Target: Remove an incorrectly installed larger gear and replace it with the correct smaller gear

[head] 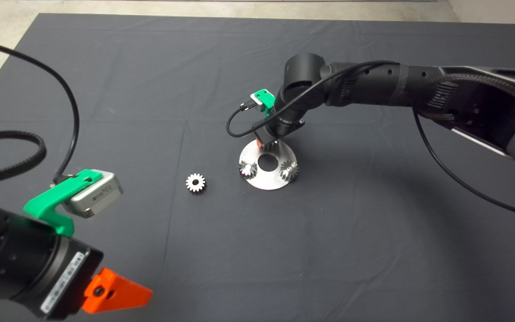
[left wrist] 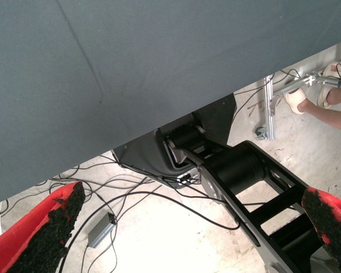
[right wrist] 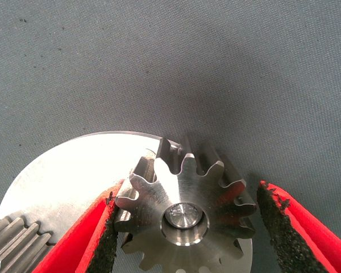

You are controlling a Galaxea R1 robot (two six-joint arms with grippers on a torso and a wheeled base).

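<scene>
The larger gear [right wrist: 182, 190], with coarse flared teeth, sits on a pin at the far rim of the round steel plate [head: 266, 181]. My right gripper [head: 266, 143] hangs straight over it and hides most of it in the head view. In the right wrist view the gripper [right wrist: 187, 227] is open and straddles this gear: one pad [right wrist: 105, 239] touches its teeth and the other pad [right wrist: 275, 222] stands slightly apart. The smaller gear [head: 196, 182], bright silver, lies loose on the mat left of the plate. My left gripper [head: 119, 293] is parked at the lower left, open and empty.
Two more gears [head: 248, 169] [head: 289, 171] sit on the plate beside its centre hole [head: 267, 162]. The left wrist view shows the mat's edge, floor cables, the robot base [left wrist: 238, 170] and a person's feet [left wrist: 298, 99].
</scene>
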